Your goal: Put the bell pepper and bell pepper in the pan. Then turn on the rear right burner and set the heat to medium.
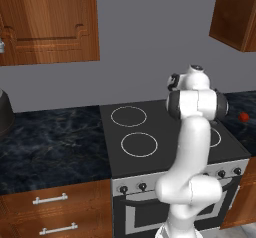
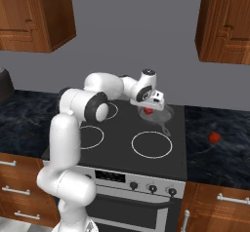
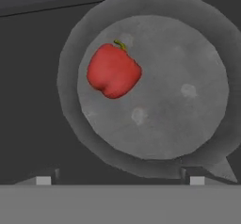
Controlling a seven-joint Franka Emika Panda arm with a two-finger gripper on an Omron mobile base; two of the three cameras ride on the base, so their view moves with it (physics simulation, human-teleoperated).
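Red and glossy, one small roundish bell pepper [image 1: 243, 116] lies on the dark marbled bench [image 1: 50, 142] right of the black glass cooktop [image 1: 150, 132] in the left base view.

From the right base view, the gripper [image 2: 155, 106] hangs above the shallow grey-silver pan [image 2: 163, 115], beside another red bell pepper [image 2: 148, 111].

Seen from the hand, that pepper rests inside the pan, untouched; the gripper's fingertips [image 3: 43, 180] stand wide apart, holding nothing.

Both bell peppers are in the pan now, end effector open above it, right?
Not quite: just one bell pepper lies in the pan, per the hand view. The other bell pepper sits on the counter right of the cooktop, in the right base view. The end effector is open above the pan.
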